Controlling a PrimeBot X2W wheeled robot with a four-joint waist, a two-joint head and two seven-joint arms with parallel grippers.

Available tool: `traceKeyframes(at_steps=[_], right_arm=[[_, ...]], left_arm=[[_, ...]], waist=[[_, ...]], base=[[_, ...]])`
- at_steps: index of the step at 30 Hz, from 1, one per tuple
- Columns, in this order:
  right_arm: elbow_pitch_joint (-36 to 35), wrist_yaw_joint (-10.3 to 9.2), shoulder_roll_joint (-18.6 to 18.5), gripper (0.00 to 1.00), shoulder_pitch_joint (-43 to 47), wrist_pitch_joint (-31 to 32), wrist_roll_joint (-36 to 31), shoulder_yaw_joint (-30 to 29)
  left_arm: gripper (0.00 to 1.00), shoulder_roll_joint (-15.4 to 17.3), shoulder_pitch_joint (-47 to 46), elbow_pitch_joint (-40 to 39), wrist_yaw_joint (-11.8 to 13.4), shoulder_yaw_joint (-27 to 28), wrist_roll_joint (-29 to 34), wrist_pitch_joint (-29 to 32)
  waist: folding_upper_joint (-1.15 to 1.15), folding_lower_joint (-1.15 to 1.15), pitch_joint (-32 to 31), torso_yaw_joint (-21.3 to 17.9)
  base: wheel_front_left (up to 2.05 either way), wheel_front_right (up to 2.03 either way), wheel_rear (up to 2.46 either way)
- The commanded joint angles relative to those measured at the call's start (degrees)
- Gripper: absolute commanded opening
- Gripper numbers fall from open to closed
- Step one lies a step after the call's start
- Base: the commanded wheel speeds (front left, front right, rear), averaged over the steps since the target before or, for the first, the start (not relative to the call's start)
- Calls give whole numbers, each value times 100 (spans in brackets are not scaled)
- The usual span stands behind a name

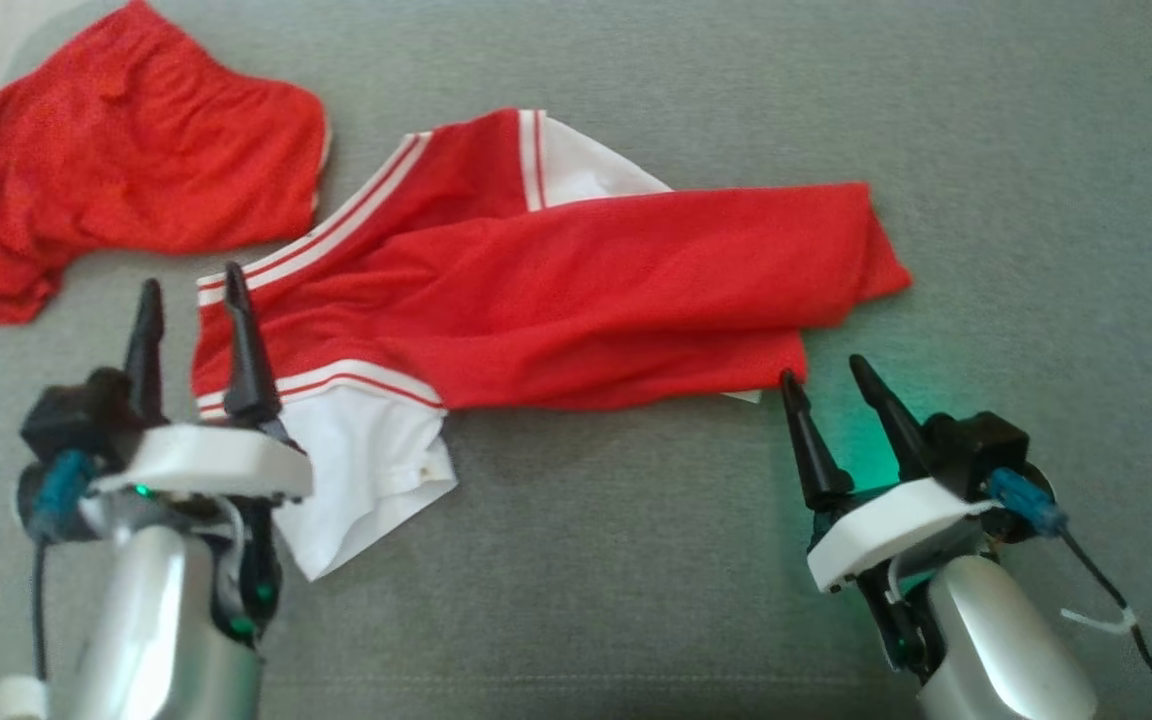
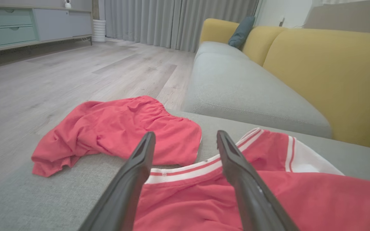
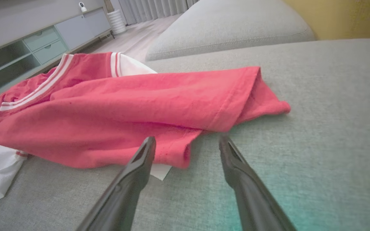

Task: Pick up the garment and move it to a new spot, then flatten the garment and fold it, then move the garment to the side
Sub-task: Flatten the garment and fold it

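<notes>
The garment (image 1: 556, 290) is a red shirt with white sleeves and white-striped trim, lying folded lengthwise across the grey sofa seat (image 1: 636, 560). My left gripper (image 1: 191, 285) stands open at its left end, one finger over the striped collar edge (image 2: 185, 171), nothing held. My right gripper (image 1: 826, 368) is open just below the shirt's lower right corner (image 3: 172, 154), with its fingers apart over the cushion and nothing between them.
A pair of red shorts (image 1: 136, 160) lies crumpled at the sofa seat's far left (image 2: 114, 128). Yellow backrest cushions (image 2: 332, 70) rise behind. A wood floor (image 2: 59, 73) and a cabinet (image 3: 43, 41) lie beyond the seat edge.
</notes>
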Motion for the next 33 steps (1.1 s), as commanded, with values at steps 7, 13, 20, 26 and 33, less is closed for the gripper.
traceKeyframes(at_steps=[7, 13, 20, 26, 33], right_arm=[[598, 42, 7, 100, -443, 114, 88, 181], [1167, 42, 7, 29, -734, -21, 265, 237], [1391, 42, 7, 0, -892, -345, 248, 97], [723, 42, -3, 0, -423, -398, -487, -923], [-480, 42, -8, 0, 439, 238, -982, -1642]], left_arm=[[100, -109, 440, -657, -157, -185, 88, -58], [100, -146, 745, -851, -147, -474, 8, -58], [100, -151, 840, -935, -60, -621, -63, -58], [100, -151, 919, -956, -60, -741, -80, -58], [100, -152, 936, -937, -93, -835, -43, -58]], waist=[[0, 0, -53, 435], [0, 0, -43, 572], [0, 0, -87, 432], [0, 0, -180, 64], [0, 0, -175, -306]], base=[[0, 0, 0], [0, 0, 0], [0, 0, 0], [0, 0, 0], [0, 0, 0]])
